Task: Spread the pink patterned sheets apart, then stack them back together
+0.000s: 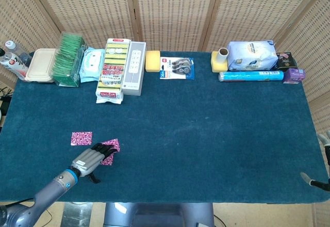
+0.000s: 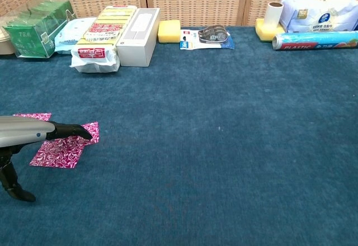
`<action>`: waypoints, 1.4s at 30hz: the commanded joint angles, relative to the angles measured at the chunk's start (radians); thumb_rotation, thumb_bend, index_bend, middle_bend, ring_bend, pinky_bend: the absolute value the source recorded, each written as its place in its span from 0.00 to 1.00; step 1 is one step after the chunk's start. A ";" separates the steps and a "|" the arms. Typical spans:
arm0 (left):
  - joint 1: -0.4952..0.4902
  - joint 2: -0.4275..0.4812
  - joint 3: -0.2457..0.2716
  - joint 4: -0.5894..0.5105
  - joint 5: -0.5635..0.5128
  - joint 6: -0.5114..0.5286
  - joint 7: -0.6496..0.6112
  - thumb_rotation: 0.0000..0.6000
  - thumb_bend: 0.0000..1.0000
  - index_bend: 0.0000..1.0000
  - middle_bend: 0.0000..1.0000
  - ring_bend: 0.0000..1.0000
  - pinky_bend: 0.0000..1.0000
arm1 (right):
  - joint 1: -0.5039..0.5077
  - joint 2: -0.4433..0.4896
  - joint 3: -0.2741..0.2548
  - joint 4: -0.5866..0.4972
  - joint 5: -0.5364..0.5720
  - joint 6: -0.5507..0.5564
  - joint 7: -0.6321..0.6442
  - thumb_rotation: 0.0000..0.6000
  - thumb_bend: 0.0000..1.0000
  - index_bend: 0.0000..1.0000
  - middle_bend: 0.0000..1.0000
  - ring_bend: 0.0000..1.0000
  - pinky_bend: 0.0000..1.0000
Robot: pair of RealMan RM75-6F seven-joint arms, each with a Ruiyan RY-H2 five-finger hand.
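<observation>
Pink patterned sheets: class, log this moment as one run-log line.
phase: spreading | left hand: fingers resting on near pink sheets | far pink sheet: lying apart on table | right hand: still, at right edge of view

We see three sheets near the table's (image 1: 206, 134) seven-o'clock corner. The left hand (image 1: 93, 157) rests on two overlapping sheets. The other sheet (image 1: 81, 138) lies at its ten o'clock.

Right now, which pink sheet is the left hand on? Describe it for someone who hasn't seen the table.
On the blue table, look at the front-left corner, away from the row of packages along the back. Three pink patterned sheets lie there; it is the upper of the two overlapping sheets, partly under the left hand, not the uncovered farther sheet.
</observation>
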 commanded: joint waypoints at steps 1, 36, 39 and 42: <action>-0.015 -0.008 -0.006 0.000 -0.026 0.001 0.019 1.00 0.06 0.00 0.00 0.00 0.02 | -0.001 0.000 -0.001 -0.001 -0.001 0.001 0.000 1.00 0.00 0.07 0.00 0.00 0.00; -0.091 0.000 0.003 -0.062 -0.141 0.058 0.098 1.00 0.06 0.00 0.00 0.00 0.02 | 0.002 0.001 0.003 0.001 0.010 -0.006 -0.001 1.00 0.00 0.07 0.00 0.00 0.00; -0.077 0.033 0.020 -0.095 -0.098 0.068 0.079 1.00 0.06 0.00 0.00 0.00 0.02 | 0.002 0.001 0.002 -0.003 0.007 -0.006 -0.003 1.00 0.00 0.06 0.00 0.00 0.00; -0.066 0.049 0.033 -0.108 -0.067 0.071 0.065 1.00 0.06 0.00 0.00 0.00 0.02 | 0.004 0.003 0.003 -0.007 0.007 -0.006 -0.007 1.00 0.00 0.06 0.00 0.00 0.00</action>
